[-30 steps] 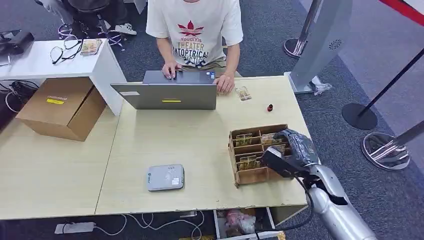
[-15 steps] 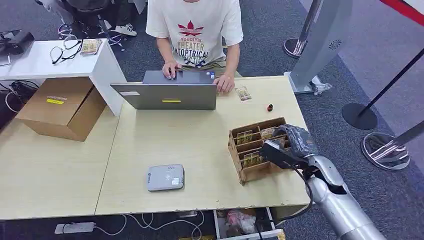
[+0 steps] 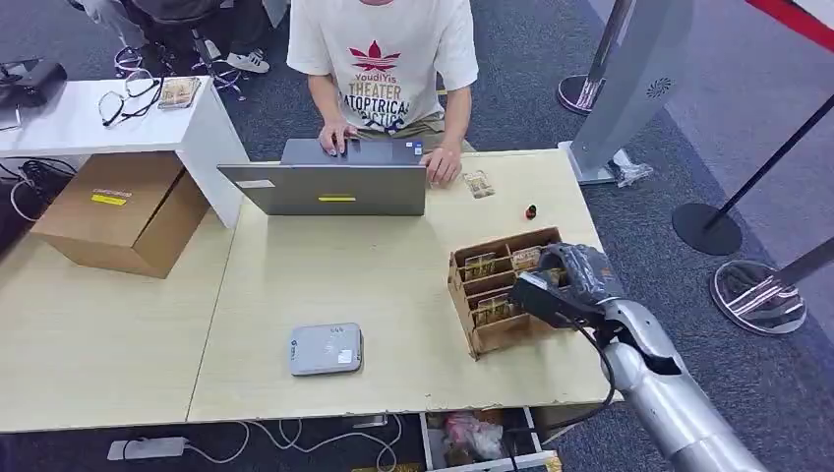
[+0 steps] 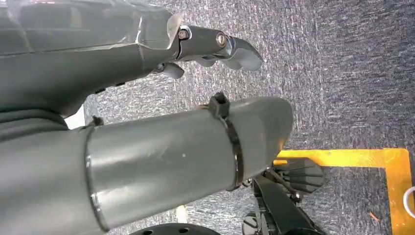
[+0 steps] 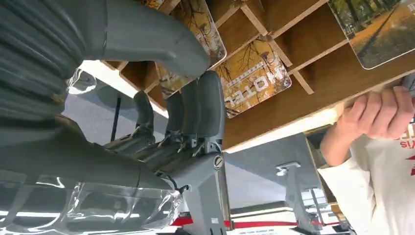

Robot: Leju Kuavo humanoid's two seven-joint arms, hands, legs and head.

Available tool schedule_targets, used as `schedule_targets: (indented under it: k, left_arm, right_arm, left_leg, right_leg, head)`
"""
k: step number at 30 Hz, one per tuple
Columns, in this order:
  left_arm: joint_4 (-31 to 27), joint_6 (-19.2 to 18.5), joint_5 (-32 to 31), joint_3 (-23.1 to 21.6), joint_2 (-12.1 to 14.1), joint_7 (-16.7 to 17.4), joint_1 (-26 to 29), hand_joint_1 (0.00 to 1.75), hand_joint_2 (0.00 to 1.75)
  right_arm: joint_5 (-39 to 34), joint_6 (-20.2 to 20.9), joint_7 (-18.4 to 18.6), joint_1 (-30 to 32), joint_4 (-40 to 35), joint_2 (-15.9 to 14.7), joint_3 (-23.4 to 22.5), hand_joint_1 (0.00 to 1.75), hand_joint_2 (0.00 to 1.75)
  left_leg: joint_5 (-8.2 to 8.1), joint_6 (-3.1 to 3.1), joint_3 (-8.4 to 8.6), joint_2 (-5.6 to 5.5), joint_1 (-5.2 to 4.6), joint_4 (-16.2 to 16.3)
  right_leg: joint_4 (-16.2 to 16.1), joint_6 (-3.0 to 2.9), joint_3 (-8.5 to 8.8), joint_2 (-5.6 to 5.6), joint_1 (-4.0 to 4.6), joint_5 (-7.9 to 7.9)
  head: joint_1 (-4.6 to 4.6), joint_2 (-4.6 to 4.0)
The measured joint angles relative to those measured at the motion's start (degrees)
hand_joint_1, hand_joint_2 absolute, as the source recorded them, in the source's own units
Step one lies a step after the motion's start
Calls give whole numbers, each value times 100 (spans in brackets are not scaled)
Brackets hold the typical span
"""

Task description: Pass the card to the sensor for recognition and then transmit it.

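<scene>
A wooden card rack (image 3: 504, 339) stands at the right of the pale table, with several autumn-picture cards in its slots. My right hand (image 3: 565, 282) reaches into the rack's right side. In the right wrist view my right hand (image 5: 186, 112) has its thumb on one side of a card (image 5: 166, 83) and its fingers (image 5: 208, 103) on the other, pinching it in its slot. Another card (image 5: 252, 76) leans beside it. The grey card sensor (image 3: 326, 348) lies flat near the table's front, well left of the rack. My left hand (image 4: 147, 112) hangs over the carpet holding nothing, fingers apart.
A person types on a grey laptop (image 3: 325, 187) at the table's far edge. A loose card (image 3: 478, 184) and a small dark object (image 3: 531, 211) lie behind the rack. A cardboard box (image 3: 118, 211) sits on the left table. Stanchion bases (image 3: 757, 295) stand to the right.
My right hand has moved a little farther from me and left into the rack. The rack has turned and shifted slightly with it.
</scene>
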Motion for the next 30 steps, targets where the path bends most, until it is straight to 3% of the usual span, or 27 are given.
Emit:
schedule_targets:
  k: [12,16,20,22,23,24,25,26,28,29,30]
  left_arm:
    - [0,15,-4,42,0,0,2,0,0]
    - [0,15,-4,44,0,0,2,0,0]
    - [0,24,-4,44,0,0,2,0,0]
    - [0,26,-4,44,0,0,2,0,0]
    - [0,28,-4,44,0,0,2,0,0]
    - [0,28,-4,44,0,0,2,0,0]
    - [0,28,-2,44,0,0,2,0,0]
    - [0,28,-4,44,0,0,2,0,0]
    - [0,28,-4,44,0,0,4,0,0]
    - [0,28,-4,44,0,0,4,0,0]
    - [0,28,-4,44,0,0,4,0,0]
  right_arm:
    - [0,17,0,0,13,-2,2,120,175]
    - [-2,17,0,0,17,-2,2,136,175]
    - [0,26,0,0,22,-2,2,136,175]
    - [0,26,0,0,22,-2,2,110,175]
    - [2,28,0,0,22,-2,2,86,175]
    - [4,28,2,0,22,-2,2,103,175]
    - [11,35,9,0,22,-2,2,103,175]
    - [20,41,11,1,24,-2,2,84,175]
    - [37,48,31,1,24,-2,4,108,175]
    - [37,52,39,1,24,-2,2,99,175]
    - [37,52,46,1,26,-2,4,106,175]
  left_leg:
    - [0,0,-1,0,0,0]
    - [0,0,0,0,0,0]
    - [0,0,0,0,0,0]
    - [0,0,0,0,0,0]
    - [0,0,0,0,0,0]
    - [0,0,0,0,0,0]
    - [0,0,0,0,0,0]
    - [0,0,0,0,0,0]
    - [0,0,0,0,0,0]
    - [0,0,0,0,0,0]
    - [0,0,0,0,0,0]
  right_leg:
    - [0,0,0,0,0,0]
    - [0,0,0,0,0,0]
    - [0,0,0,0,0,0]
    - [0,0,0,0,0,0]
    - [0,0,0,0,0,0]
    - [0,0,0,0,0,0]
    - [0,0,0,0,0,0]
    - [0,0,0,-1,0,0]
    - [0,0,0,0,0,0]
    - [0,0,0,0,0,0]
    - [0,0,0,0,0,0]
  head:
    - [0,0]
    - [0,0]
    - [0,0]
    - [0,0]
    - [0,0]
    - [0,0]
    - [0,0]
    - [0,0]
    - [0,0]
    - [0,0]
    - [0,0]
